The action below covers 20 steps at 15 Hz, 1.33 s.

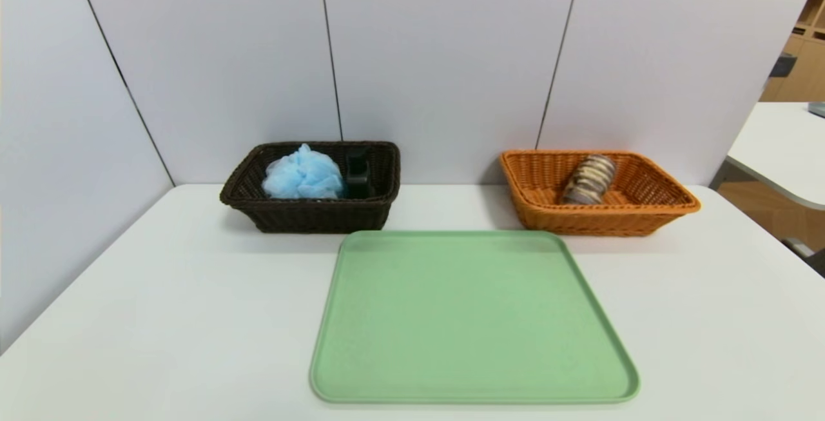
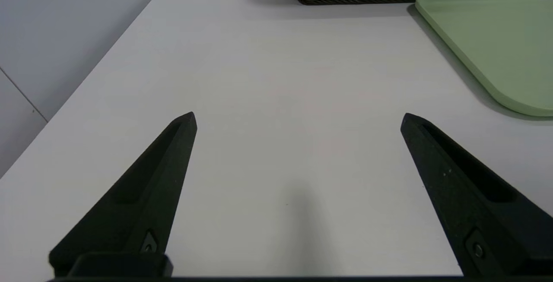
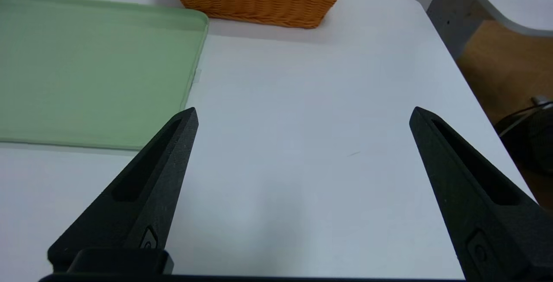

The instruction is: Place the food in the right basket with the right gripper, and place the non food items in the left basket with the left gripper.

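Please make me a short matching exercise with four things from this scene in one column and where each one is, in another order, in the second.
Things
1. bath pouf
2. pack of biscuits
3. green tray
4. left gripper

Places or states
A. flat on the white table, in front of the baskets
B. fingers apart above the table, nothing between them
C. in the dark brown basket
D. in the orange basket

Pairs: 1-C, 2-D, 3-A, 4-B

It looks like a staged test bench, perhaps in a lab: a bare white table (image 1: 193,292) with plain pale panels (image 1: 445,53) behind it and at its left. Past its right end are another white table (image 1: 783,144), a wood-toned floor (image 1: 767,208) and wooden shelving (image 1: 815,28).
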Each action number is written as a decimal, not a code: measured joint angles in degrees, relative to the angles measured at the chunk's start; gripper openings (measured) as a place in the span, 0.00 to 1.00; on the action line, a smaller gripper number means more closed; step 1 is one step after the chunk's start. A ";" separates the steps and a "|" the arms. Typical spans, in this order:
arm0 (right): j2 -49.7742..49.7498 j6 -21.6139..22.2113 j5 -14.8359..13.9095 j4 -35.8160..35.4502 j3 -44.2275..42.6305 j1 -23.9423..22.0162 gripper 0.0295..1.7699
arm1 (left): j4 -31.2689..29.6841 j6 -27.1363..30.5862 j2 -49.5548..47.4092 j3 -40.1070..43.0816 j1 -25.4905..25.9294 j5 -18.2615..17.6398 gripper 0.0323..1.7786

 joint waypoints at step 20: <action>-17.91 -1.30 9.96 -11.48 21.33 -6.29 0.96 | 0.00 -0.02 0.00 0.00 0.00 0.00 0.95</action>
